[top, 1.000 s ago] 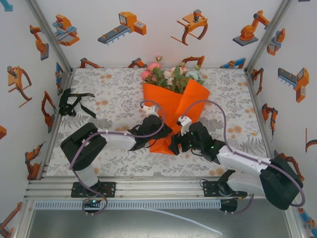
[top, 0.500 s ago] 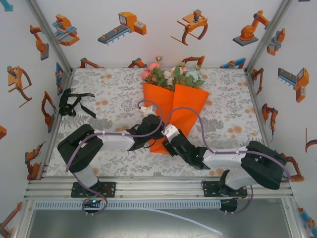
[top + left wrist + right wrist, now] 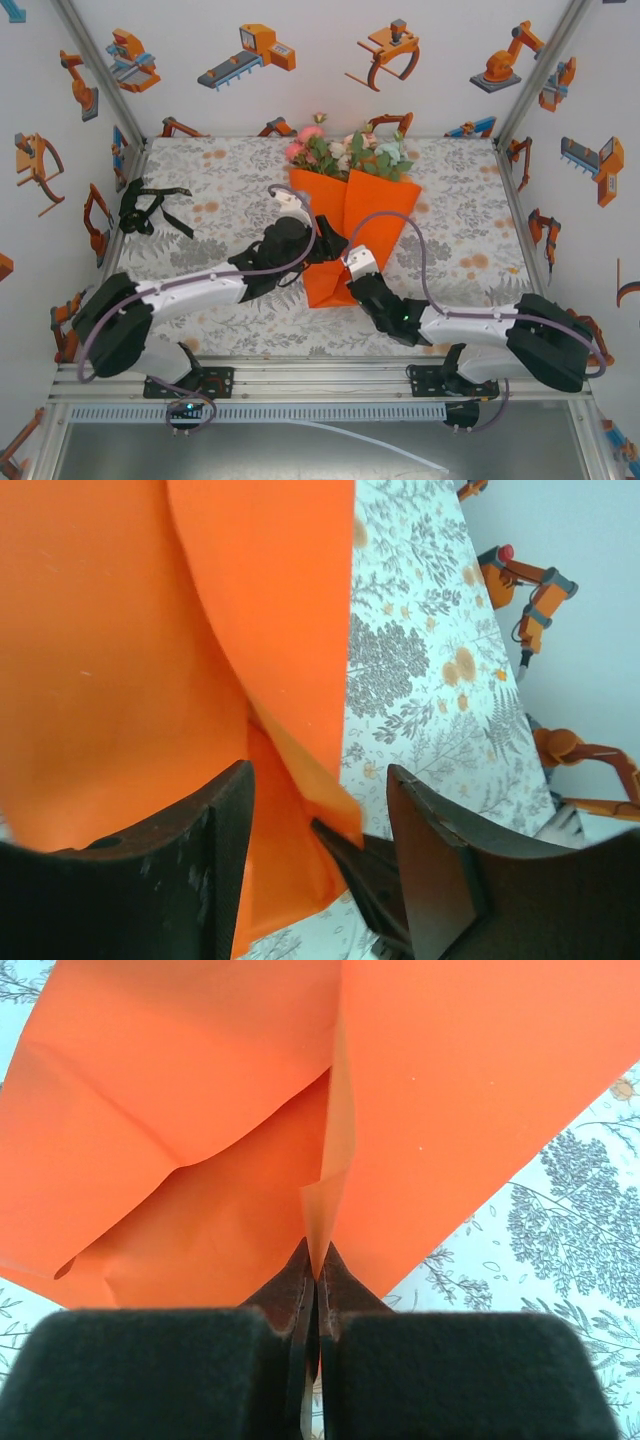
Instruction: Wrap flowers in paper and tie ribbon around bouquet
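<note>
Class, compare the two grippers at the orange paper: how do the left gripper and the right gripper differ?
The left gripper has its jaws apart, clamping nothing; the right gripper is pinched shut on a fold of the paper. In the top view, the left gripper sits higher up the paper, the right gripper nearer its pointed bottom. Both are dark and reach the paper's lower half.

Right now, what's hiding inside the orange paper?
The flowers poke out of the top of the paper: pink, cream and green blooms with leaves. Their stems go down inside, but the folded paper covers them, so I can't see them.
</note>
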You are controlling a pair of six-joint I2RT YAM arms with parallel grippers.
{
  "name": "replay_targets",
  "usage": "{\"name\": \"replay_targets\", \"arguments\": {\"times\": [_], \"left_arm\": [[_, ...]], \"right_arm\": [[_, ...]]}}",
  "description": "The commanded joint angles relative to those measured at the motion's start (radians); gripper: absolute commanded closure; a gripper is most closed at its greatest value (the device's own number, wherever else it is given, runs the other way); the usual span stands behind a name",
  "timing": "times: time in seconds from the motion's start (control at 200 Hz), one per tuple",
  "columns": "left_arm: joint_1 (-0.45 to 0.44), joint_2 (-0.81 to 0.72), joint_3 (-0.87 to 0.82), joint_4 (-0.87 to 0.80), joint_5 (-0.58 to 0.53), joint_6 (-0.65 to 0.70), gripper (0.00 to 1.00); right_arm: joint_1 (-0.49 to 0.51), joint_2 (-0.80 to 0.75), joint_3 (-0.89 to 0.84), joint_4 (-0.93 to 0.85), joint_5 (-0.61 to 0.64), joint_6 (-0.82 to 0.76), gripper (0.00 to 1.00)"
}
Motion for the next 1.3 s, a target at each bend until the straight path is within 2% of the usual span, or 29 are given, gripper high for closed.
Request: {"name": "replay_targets", "arguments": {"times": [0.0, 0.09, 0.135, 0.225, 0.37, 0.526, 0.761, 0.986, 1.086, 1.202, 1.297], "left_arm": [[-0.001, -0.052, 0.039, -0.191, -0.133, 0.193, 0.47], [0.011, 0.009, 0.057, -0.259, -0.111, 0.254, 0.58], [0.019, 0.060, 0.073, -0.262, -0.036, 0.261, 0.64], [0.013, 0.168, 0.103, -0.211, 0.114, 0.234, 0.70], [-0.018, 0.299, 0.125, -0.092, 0.156, 0.152, 0.72], [-0.042, 0.405, 0.170, -0.013, 0.257, 0.120, 0.74], [-0.059, 0.470, 0.172, -0.003, 0.231, 0.092, 0.75], [-0.060, 0.474, 0.163, -0.004, 0.201, 0.083, 0.75], [-0.061, 0.472, 0.161, 0.003, 0.196, 0.070, 0.75], [-0.060, 0.461, 0.152, 0.005, 0.173, 0.063, 0.74], [-0.060, 0.438, 0.137, 0.013, 0.163, 0.061, 0.71]], "right_arm": [[-0.016, -0.056, -0.040, -0.035, 0.022, 0.009, 1.00], [-0.058, -0.128, -0.060, -0.080, -0.037, 0.016, 0.99], [-0.081, -0.164, -0.069, -0.106, -0.059, 0.026, 0.99], [-0.115, -0.236, -0.089, -0.138, -0.106, 0.029, 0.98], [-0.130, -0.337, -0.105, -0.182, -0.135, 0.029, 0.97], [-0.137, -0.407, -0.124, -0.192, -0.201, 0.031, 0.94], [-0.143, -0.389, -0.118, -0.106, -0.322, 0.065, 0.91], [-0.144, -0.233, -0.091, 0.043, -0.360, 0.135, 0.88], [-0.144, -0.161, -0.078, 0.092, -0.409, 0.142, 0.82], [-0.144, -0.111, -0.073, 0.094, -0.428, 0.150, 0.71], [-0.145, -0.113, -0.082, 0.094, -0.445, 0.148, 0.69]]}}
